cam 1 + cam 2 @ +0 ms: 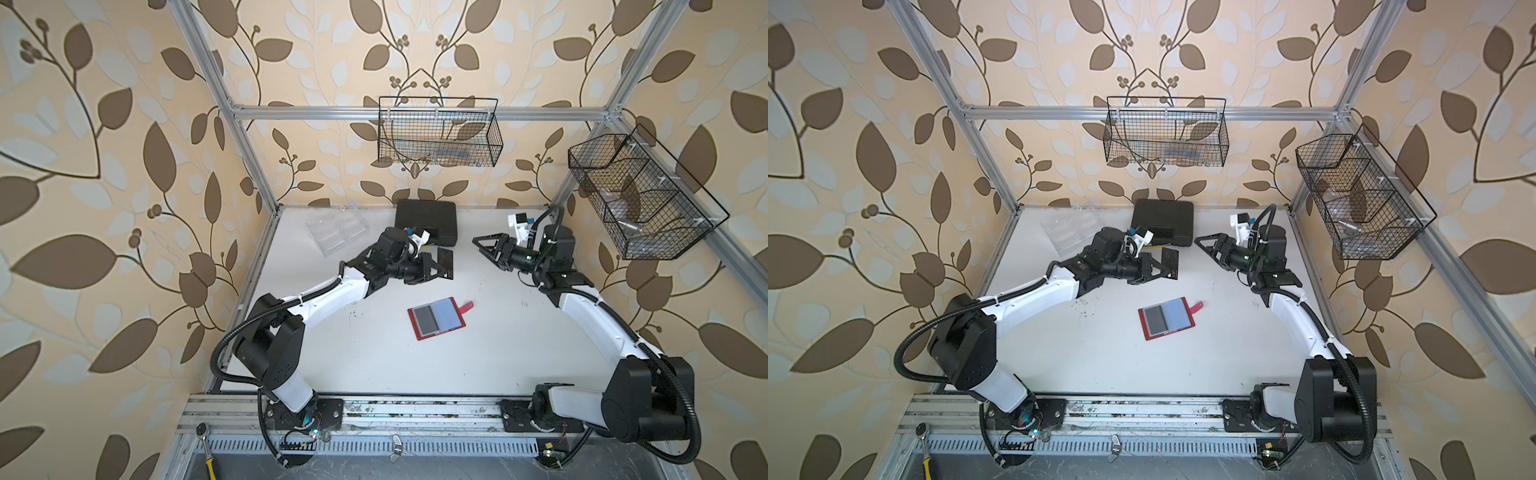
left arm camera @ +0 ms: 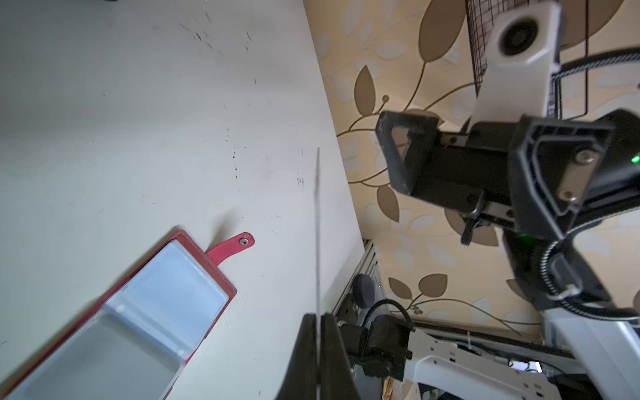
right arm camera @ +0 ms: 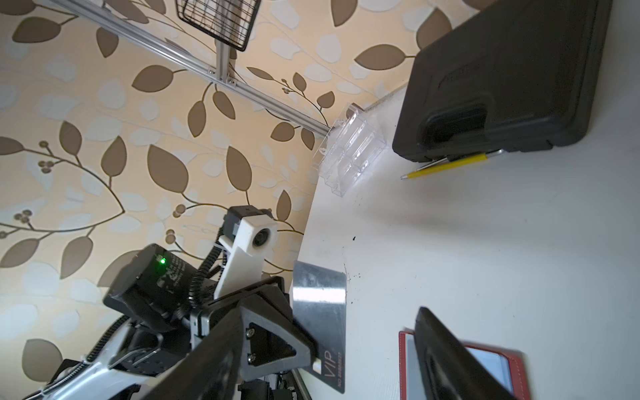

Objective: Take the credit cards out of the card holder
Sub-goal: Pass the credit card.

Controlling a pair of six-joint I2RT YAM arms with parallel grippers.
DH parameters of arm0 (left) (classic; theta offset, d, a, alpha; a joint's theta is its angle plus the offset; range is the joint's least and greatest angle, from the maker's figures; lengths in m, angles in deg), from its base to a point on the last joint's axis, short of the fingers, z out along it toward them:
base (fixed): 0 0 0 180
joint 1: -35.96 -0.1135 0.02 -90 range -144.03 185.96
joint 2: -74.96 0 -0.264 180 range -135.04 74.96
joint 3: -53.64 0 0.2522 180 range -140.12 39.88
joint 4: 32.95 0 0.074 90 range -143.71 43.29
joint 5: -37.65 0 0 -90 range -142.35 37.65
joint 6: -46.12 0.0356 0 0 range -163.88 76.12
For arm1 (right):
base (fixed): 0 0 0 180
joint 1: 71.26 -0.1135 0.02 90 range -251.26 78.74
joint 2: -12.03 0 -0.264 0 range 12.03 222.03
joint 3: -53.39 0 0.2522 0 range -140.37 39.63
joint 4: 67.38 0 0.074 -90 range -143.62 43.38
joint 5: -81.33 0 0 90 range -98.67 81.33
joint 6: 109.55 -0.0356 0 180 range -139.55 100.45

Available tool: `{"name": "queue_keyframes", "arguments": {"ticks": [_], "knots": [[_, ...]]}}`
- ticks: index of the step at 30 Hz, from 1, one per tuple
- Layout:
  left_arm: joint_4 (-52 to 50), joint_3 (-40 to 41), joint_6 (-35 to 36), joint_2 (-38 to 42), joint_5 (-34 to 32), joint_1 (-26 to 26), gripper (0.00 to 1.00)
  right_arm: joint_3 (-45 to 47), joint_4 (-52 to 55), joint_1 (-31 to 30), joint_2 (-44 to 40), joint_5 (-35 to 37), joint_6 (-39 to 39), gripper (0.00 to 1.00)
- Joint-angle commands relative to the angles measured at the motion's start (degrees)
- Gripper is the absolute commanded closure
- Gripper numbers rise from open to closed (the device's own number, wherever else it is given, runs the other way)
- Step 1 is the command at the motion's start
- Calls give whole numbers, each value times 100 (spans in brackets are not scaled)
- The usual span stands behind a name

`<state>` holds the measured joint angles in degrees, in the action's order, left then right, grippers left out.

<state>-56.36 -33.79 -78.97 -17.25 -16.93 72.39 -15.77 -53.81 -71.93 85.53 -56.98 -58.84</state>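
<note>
Left fingers (image 2: 303,360) pinch a credit card (image 3: 320,301), right fingers (image 3: 446,353) apart.

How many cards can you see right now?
1 for certain: a card clamped in the left gripper, held up beyond the wallet. A dark rectangle in the sleeve away from the strap may be a second; others could be hidden.

Only readable text: white "VIP" on the black credit card (image 3: 320,304), near one corner. Same card (image 1: 445,258) in a top view shows it faintly. Beside it small "NO" + digits, too small to read. Moulded mark on black case (image 3: 502,69): illegible.
</note>
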Motion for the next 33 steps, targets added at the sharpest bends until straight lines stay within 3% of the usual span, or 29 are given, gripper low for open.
{"name": "queue_keyframes", "arguments": {"ticks": [1,5,10,15,24,33], "knots": [[-3724,-980,2601,147,-490,93,100,-610,1599,-64,20,-295,2366,23],[-4769,-1572,3505,-91,-1056,313,100,-821,2154,-248,-135,-337,4510,21],[-5543,-2111,4234,-354,-1423,581,100,-1302,3200,-277,194,-718,6168,21],[-5747,-2309,4718,-390,-1771,855,100,-1551,4364,-928,678,-931,7445,28],[-5534,-2236,5155,-145,-2106,1154,100,-1015,4391,-1331,702,-1220,7664,33],[-5076,-2004,5337,130,-1887,1200,100,-560,4106,-1620,671,-1211,7526,40]]}}
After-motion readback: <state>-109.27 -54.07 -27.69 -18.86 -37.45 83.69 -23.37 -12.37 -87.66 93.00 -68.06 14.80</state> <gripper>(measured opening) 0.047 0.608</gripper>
